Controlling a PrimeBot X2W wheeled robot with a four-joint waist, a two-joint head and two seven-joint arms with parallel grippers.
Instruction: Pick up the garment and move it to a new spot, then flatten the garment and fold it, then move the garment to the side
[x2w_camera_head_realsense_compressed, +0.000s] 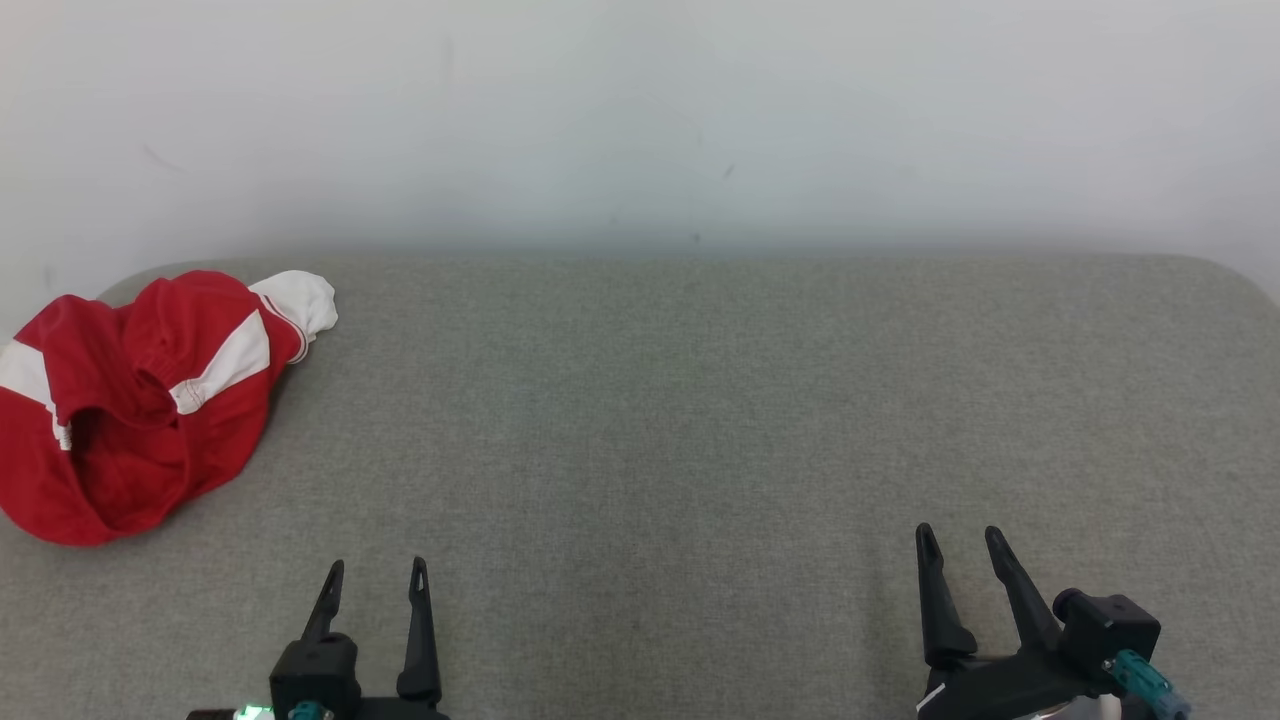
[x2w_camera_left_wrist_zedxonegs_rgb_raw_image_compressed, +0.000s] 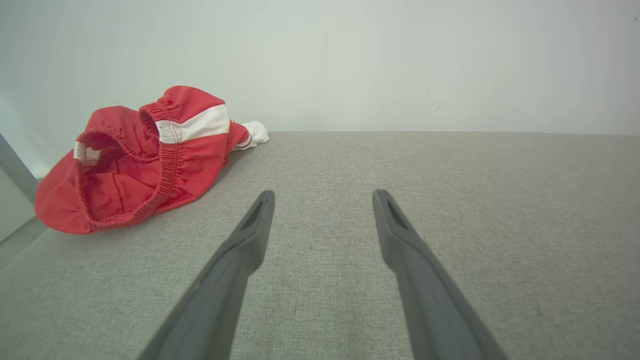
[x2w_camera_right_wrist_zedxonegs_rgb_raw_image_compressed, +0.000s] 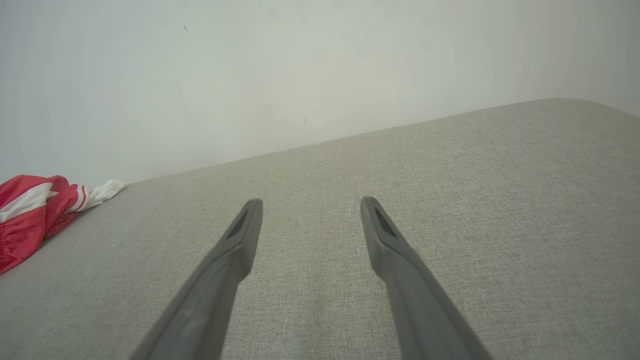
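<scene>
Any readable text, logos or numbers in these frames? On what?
None readable.
Red and white garment: stripes, no print; a white patch inside it may be a label, too small to read.
Grey fabric surface, white wall: no text.
Left tool, right tool: no markings visible.

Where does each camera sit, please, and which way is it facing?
Head view: on the head, looking forward and down at the grey surface and wall; left hand and right hand, both open, at the bottom.
Left wrist view: behind the left hand, along its fingers, toward the red garment.
Right wrist view: behind the right hand, along its fingers, across the surface.
Shared: all three show the garment at left.
</scene>
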